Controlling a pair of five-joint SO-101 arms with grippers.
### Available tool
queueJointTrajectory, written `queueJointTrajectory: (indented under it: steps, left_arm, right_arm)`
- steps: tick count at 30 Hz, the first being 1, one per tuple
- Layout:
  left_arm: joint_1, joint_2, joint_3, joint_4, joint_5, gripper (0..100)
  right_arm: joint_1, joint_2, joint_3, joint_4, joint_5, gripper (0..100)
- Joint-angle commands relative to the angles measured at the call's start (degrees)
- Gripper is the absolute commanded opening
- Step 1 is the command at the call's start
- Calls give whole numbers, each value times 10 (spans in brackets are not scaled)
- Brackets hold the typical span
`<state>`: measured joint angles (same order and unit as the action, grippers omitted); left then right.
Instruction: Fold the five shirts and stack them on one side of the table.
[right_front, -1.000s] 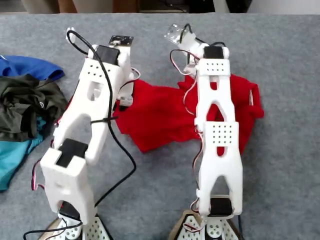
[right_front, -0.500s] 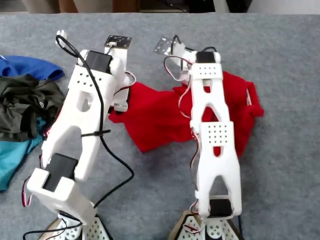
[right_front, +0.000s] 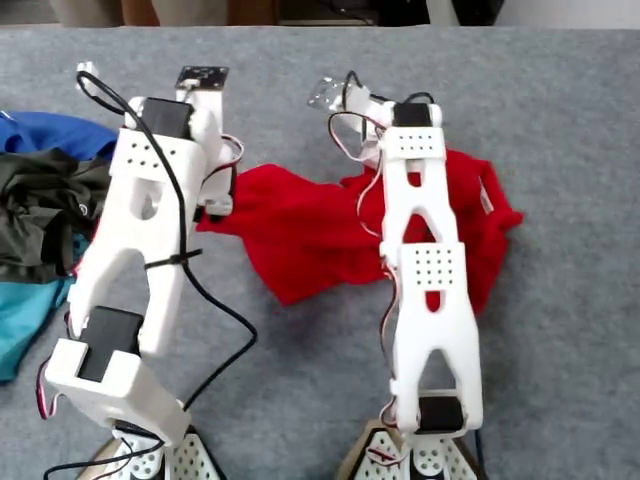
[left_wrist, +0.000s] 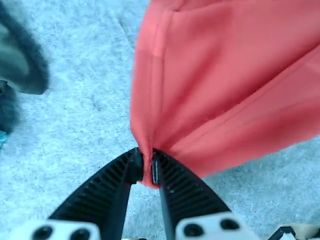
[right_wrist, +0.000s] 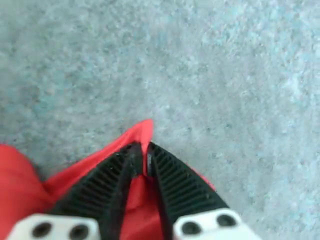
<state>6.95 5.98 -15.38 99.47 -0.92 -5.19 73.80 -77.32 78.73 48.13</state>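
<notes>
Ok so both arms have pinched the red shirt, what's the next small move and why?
Probably draw the left jaws a little farther from the right jaws, stopping short of the pile of shirts. Both pairs are shut on edges of the red shirt, yet it lies bunched and creased on the table. Stretching it flat should come before any fold.

The counter (right_front: 560, 330) is covered edge to edge with a grey, felt-like fabric of mottled, fibrous texture. The wrist views show this grey covering (right_wrist: 225, 60) close up. Beyond the counter's far edge runs a narrow strip of room: brown wooden furniture (right_front: 250, 10) left of centre, a dark area (right_front: 400, 10) beside it and a pale surface (right_front: 580, 10) at the right. Lighting is even, and shadows on the covering are soft.
</notes>
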Motion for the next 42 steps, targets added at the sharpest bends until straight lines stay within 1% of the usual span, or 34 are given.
queueJointTrajectory:
  steps: [1, 3, 6, 10, 15, 19, 25, 30, 34, 39, 42]
  left_arm:
    - [-10, -31, -9, -9, 0, 19]
    - [-9, -31, -9, -9, 0, 19]
    - [-8, -31, -9, -9, 0, 19]
    - [-8, -31, -9, -9, 0, 19]
    - [-13, -32, -37, -8, 0, 19]
    - [-25, -32, -101, -6, 4, 19]
    - [-60, -32, -270, -4, 64, 19]
    - [-69, -42, -445, 13, 106, 19]
    - [-64, -98, -526, 13, 130, 19]
    - [-63, -194, -543, 13, 133, 19]
    - [-64, -247, -507, 14, 100, 19]
  right_arm:
    - [32, -10, -115, 25, -54, 5]
    - [39, -12, -184, 50, -78, 5]
    - [42, -67, -175, 60, -98, 5]
    - [50, -148, -181, 55, -148, 5]
    - [56, -256, -181, 68, -178, 5]
    - [65, -348, -181, 90, -178, 5]
    - [88, -488, -181, 113, -178, 5]
    - [145, -610, -181, 114, -193, 5]
    - [196, -686, -180, 118, -193, 5]
    - [247, -757, -180, 120, -193, 5]
    - [270, -799, -180, 131, -188, 5]
